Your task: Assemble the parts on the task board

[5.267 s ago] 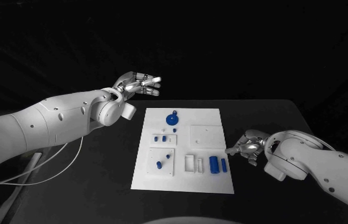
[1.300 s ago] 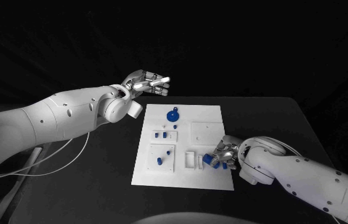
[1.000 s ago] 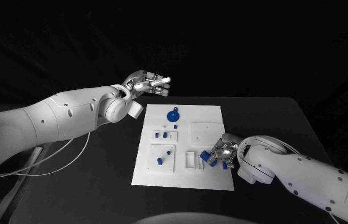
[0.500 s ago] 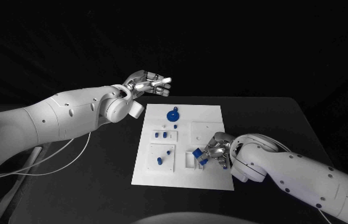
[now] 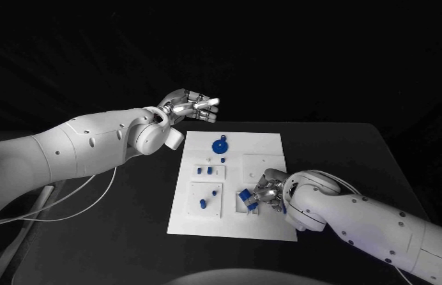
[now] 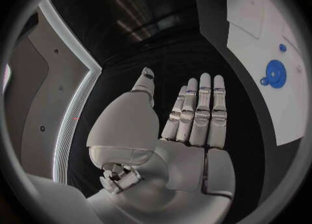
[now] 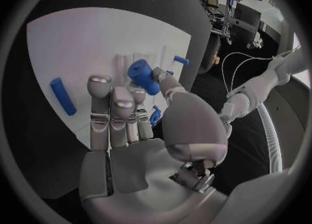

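Note:
The white task board (image 5: 262, 146) lies in the middle of the black table. My right hand (image 5: 266, 192) hovers over its front half and pinches a blue cylinder (image 5: 247, 197) between thumb and fingers, just above the white slots (image 7: 121, 64). The right wrist view shows the same cylinder (image 7: 143, 76) at the fingertips, and a slim blue bar (image 7: 63, 95) lying loose on the board (image 7: 78, 42). A blue round disc (image 5: 220, 147) sits at the board's far end. My left hand (image 5: 190, 106) is raised behind the board's far left corner, fingers straight and holding nothing (image 6: 192, 120).
Small blue pegs (image 5: 204, 170) stand in the left blocks of the board, with more (image 5: 207, 200) in the square block nearer the front. A white cable (image 5: 74, 208) trails over the table at the left. Bare black table lies right of the board.
My right hand has picked the blue cylinder up from the board's front right and carried it left to the white slots. The left hand has stayed raised and moved slightly to the right.

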